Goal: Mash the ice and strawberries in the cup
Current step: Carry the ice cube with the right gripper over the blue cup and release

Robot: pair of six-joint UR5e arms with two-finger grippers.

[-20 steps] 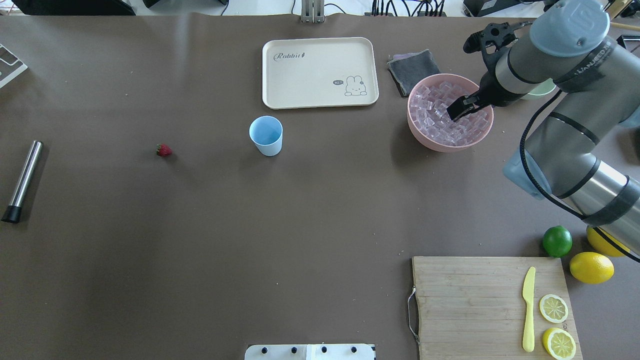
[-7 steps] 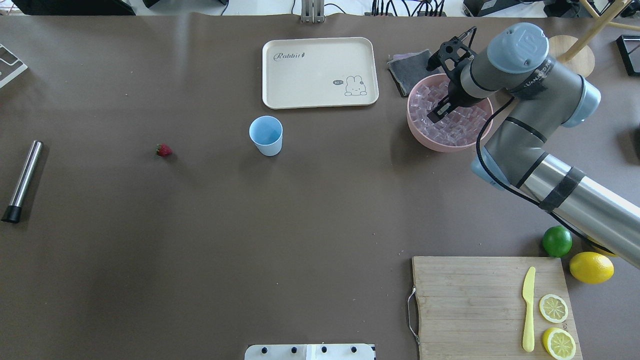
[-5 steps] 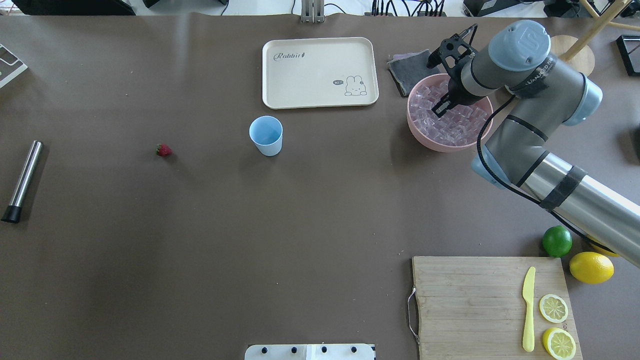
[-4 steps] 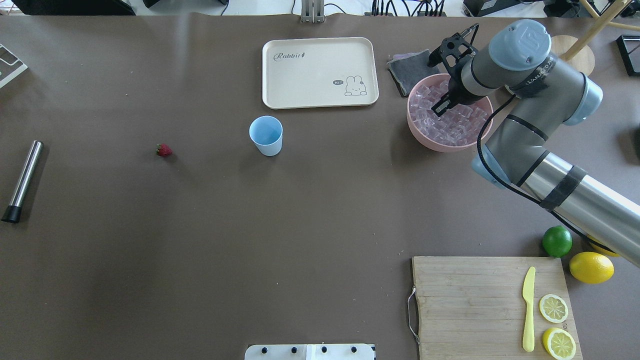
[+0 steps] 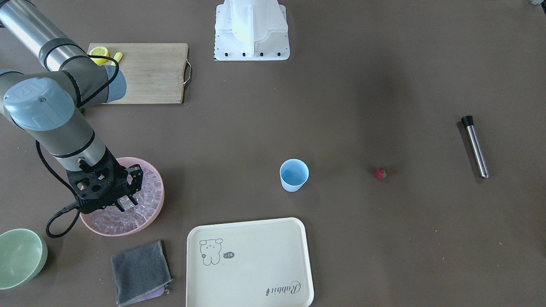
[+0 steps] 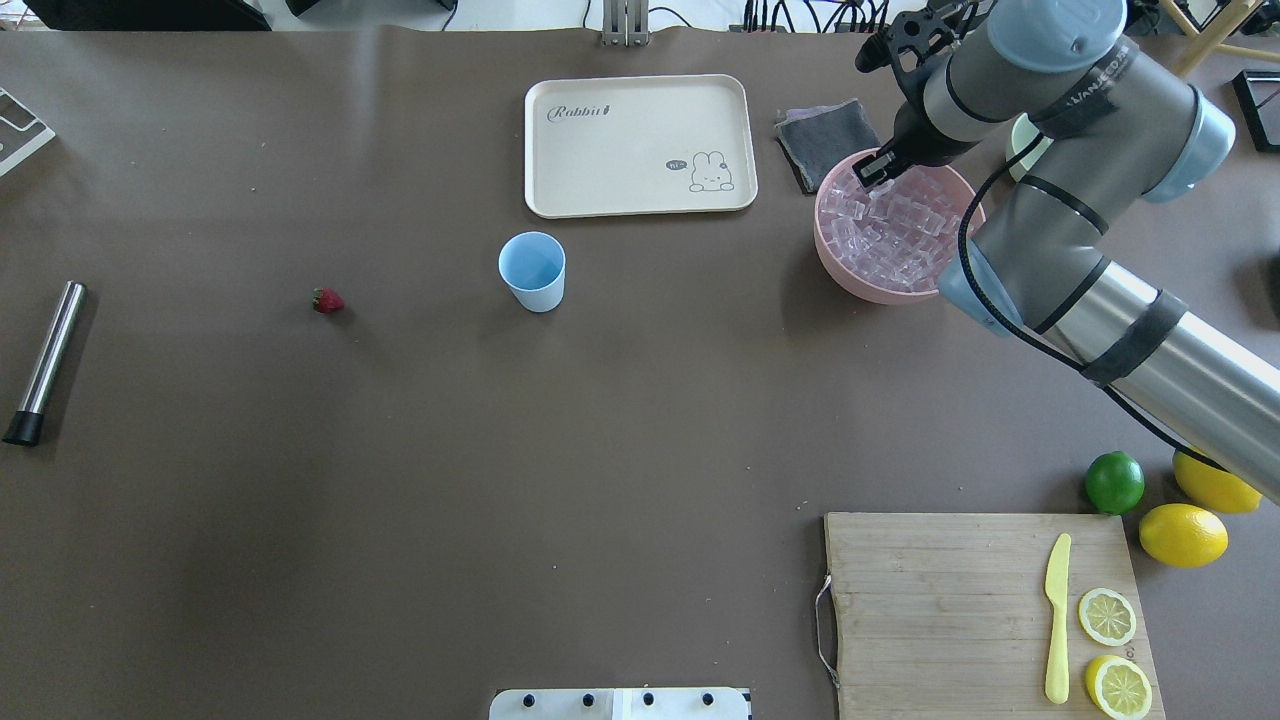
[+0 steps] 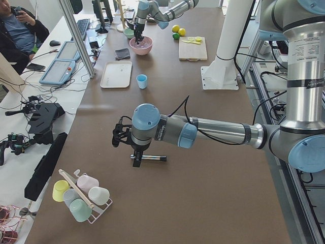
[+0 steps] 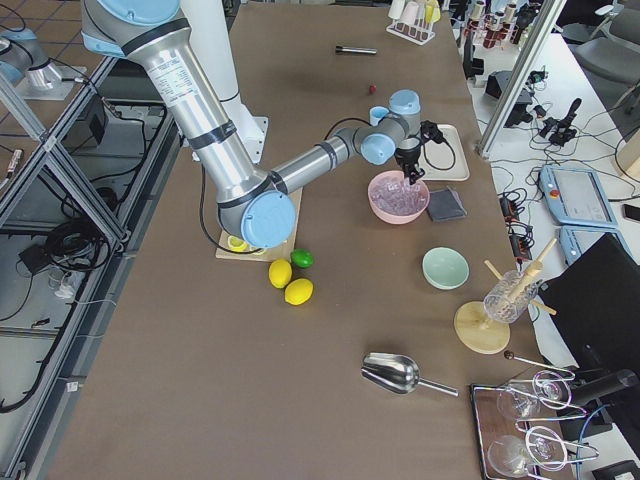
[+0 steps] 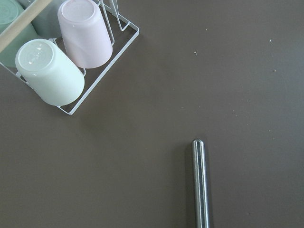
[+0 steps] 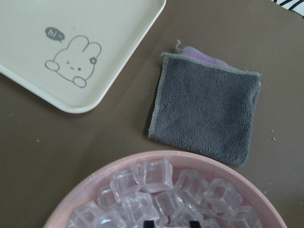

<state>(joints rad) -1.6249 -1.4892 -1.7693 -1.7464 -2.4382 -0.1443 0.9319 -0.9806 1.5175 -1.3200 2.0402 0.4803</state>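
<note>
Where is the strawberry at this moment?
In the overhead view the strawberry lies on the bare table, left of the blue cup, between it and the metal rod.

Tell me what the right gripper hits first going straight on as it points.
Probably the ice in the pink bowl: the right gripper points down over the cubes, near the rim; height unclear.

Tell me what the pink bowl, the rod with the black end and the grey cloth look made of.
Pink bowl: likely matte plastic; even colour, dull rim.
Rod: polished metal, probably steel; bright mirror-like streaks along it.
Grey cloth: soft pile fabric, maybe microfibre; fuzzy surface, stitched edge.
</note>
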